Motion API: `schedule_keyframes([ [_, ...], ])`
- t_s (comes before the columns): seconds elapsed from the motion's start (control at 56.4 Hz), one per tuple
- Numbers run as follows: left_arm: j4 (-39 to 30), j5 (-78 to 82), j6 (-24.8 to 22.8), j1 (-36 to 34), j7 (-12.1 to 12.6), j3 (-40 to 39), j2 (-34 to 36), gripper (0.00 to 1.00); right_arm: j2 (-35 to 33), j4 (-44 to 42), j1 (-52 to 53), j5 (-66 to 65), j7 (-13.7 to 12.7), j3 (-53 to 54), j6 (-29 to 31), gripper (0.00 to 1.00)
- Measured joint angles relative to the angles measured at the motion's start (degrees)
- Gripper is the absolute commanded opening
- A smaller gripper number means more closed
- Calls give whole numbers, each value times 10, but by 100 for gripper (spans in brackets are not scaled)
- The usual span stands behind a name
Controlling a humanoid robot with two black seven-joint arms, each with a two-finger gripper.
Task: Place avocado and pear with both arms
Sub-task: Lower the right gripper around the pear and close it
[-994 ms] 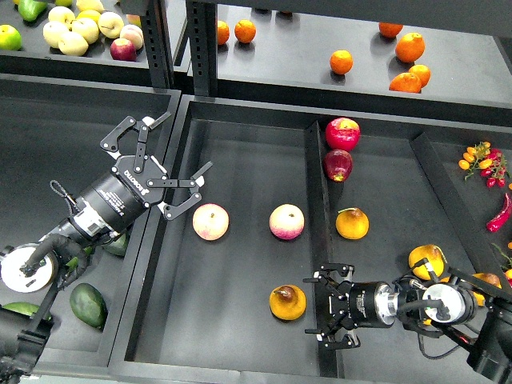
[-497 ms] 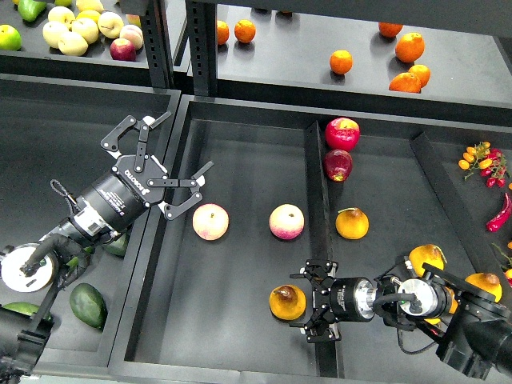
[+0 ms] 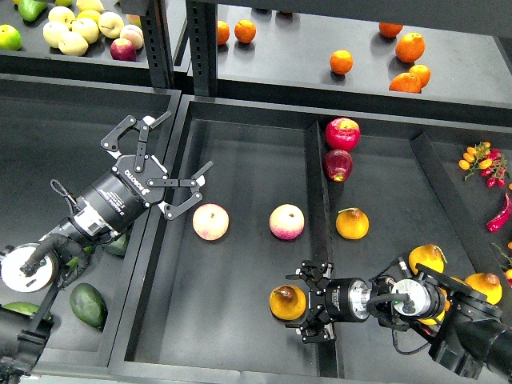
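The pear (image 3: 285, 302), yellow-orange with a dark brown blotch, lies at the front of the middle tray (image 3: 240, 160). My right gripper (image 3: 305, 305) is open. It lies low and points left, its fingertips just at the pear's right side, one beyond it and one nearer me. The avocado (image 3: 88, 305), dark green and egg-shaped, lies in the left bin near the front. My left gripper (image 3: 186, 148) is open and empty, held over the wall between the left bin and the middle tray, well above and right of the avocado.
Two pink-and-cream apples (image 3: 210, 222) (image 3: 286, 222) lie mid-tray. A divider (image 3: 318, 192) separates red apples (image 3: 342, 134) and yellow-orange fruit (image 3: 352, 223) on the right. Smaller green avocados (image 3: 22, 308) lie by my left arm. Oranges (image 3: 342, 62) sit on the back shelf.
My right gripper has moved left across the divider until its open fingers reach the pear. The left arm and the fruit have not moved.
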Motion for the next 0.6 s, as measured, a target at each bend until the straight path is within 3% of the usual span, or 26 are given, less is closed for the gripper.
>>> schedule_keyframes([
  [0.142,0,0,0,0,0,2,0,99,11,-5,-1,0,0,1,-2,69],
  [0.213,0,0,0,0,0,2,0,99,13,-6,-1,0,0,2,-3,58],
  [0.337,0,0,0,0,0,3,0,99,14,-7,-2,0,0,2,-4,51],
  [0.479,0,0,0,0,0,3,0,99,14,-11,-2,0,0,2,-5,35],
  [0.603,0,0,0,1,0,3,0,99,13,-15,-2,0,0,2,-5,31],
])
